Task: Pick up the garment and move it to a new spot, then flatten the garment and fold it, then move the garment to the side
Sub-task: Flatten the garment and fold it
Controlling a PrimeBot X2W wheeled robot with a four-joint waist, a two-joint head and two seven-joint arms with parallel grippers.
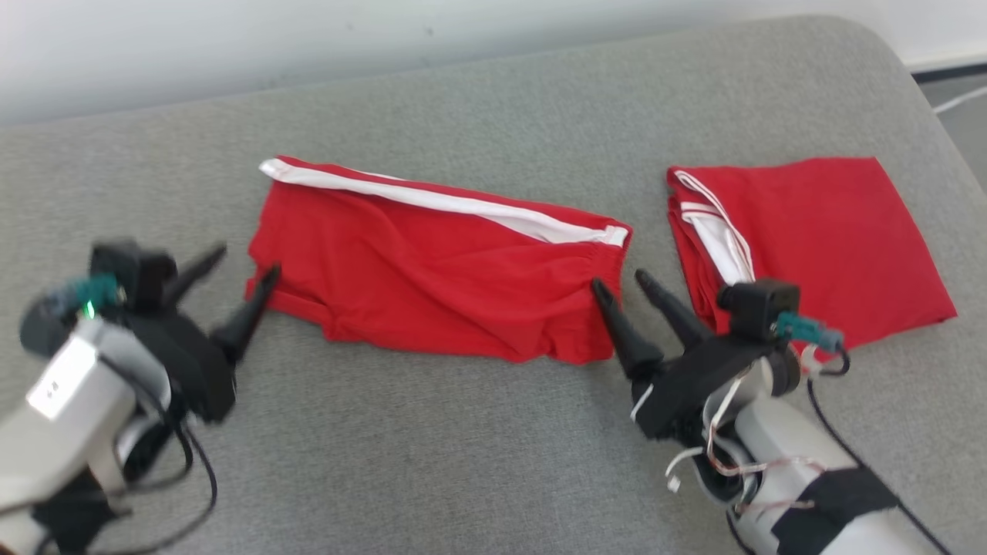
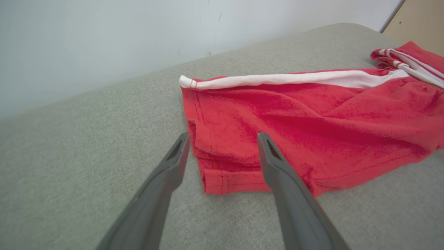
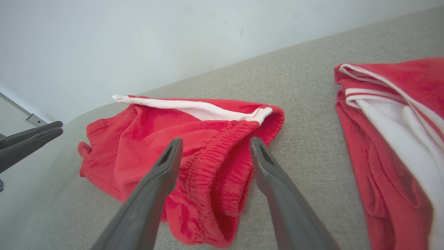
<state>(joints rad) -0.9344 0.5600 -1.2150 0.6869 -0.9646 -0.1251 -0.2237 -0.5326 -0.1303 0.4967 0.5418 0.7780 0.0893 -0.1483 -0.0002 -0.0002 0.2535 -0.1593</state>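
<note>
Garment (image 1: 432, 277) lies spread on grey cushion (image 1: 463, 447).

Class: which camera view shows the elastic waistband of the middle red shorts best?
Right wrist view: the waistband lies close, its gathers plain. Head view shows it small and blurred; left wrist view shows the hem end instead.

Garment (image 1: 439, 285) on cushion (image 1: 463, 447), folded garment (image 1: 833, 239) apart to its right, wall (image 1: 231, 46) behind both
</note>
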